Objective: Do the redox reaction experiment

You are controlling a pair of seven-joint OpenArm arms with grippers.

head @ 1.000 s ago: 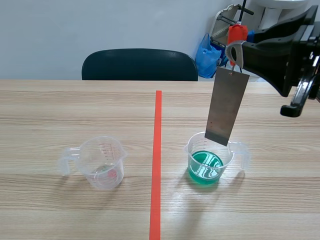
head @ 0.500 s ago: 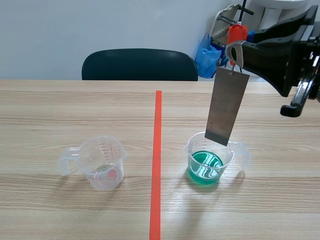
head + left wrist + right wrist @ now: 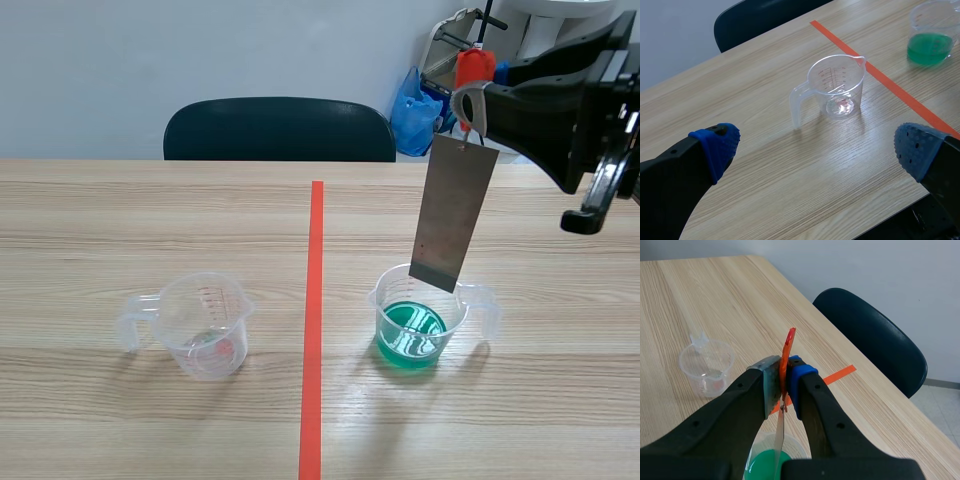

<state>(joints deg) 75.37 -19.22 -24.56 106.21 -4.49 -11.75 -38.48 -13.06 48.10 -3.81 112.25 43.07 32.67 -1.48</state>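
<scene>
A grey metal strip hangs from an orange-red tab, and my right gripper is shut on that tab, high over the table's right half. The strip's lower end sits just above the rim of a clear beaker with green liquid. In the right wrist view the tab is pinched between the pads, the strip drops edge-on toward the green beaker. An empty clear beaker stands left of the tape line. My left gripper is open above the table, the empty beaker ahead of it.
An orange-red tape line runs down the middle of the wooden table. A dark chair stands at the far edge. A blue bag and other clutter lie behind the table at the back right.
</scene>
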